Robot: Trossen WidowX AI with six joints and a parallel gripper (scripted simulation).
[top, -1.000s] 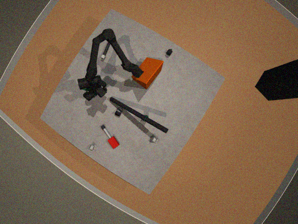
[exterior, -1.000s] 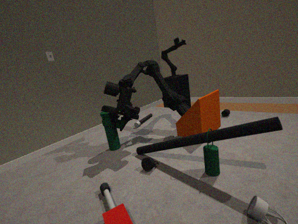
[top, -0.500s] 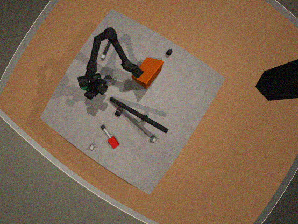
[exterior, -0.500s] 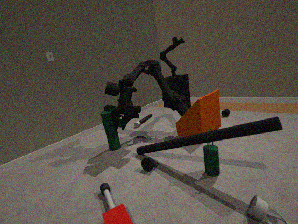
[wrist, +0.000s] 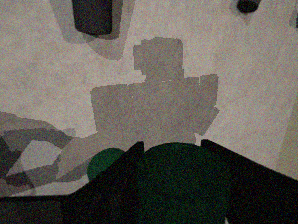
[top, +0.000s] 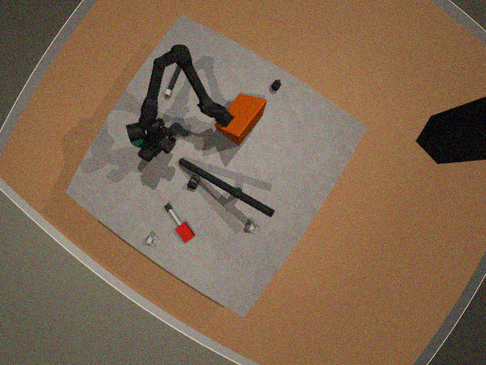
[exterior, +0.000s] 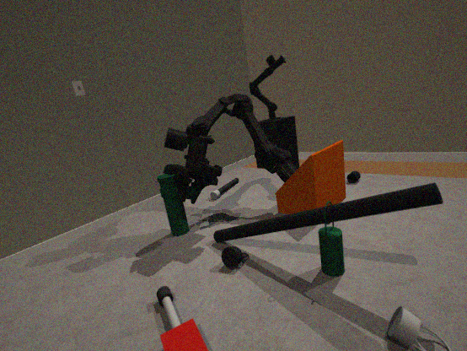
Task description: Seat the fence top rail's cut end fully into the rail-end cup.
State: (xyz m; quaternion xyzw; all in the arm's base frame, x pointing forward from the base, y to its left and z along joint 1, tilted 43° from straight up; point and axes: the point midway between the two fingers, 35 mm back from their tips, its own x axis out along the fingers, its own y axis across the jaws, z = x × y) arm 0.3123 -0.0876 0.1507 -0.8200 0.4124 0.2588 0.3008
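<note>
The green big post (top: 138, 142) (exterior: 174, 211) (wrist: 185, 185) stands at the left, its upper part beside my gripper (top: 151, 141) (exterior: 187, 193) (wrist: 172, 144). The gripper is shut on the post, which fills the gap between the fingers in the wrist view. The brace band and rail-end cup cannot be made out there. The long black rail (top: 210, 177) (exterior: 274, 224) (wrist: 93, 17) slants through the wire loop of the small green post (exterior: 331, 253). Its lower end points towards the big post, apart from it; its other end is raised. My gripper does not touch the rail.
An orange wedge (top: 246, 114) (exterior: 329, 181) stands by the arm's base. A black fitting (top: 193, 182) (exterior: 233, 257) lies below the rail's lower end. A red-headed tool (top: 185, 232) (exterior: 183, 337), a grey-white cup (top: 251, 226) (exterior: 405, 322) and a dark rod (top: 174, 79) (exterior: 228, 186) lie around.
</note>
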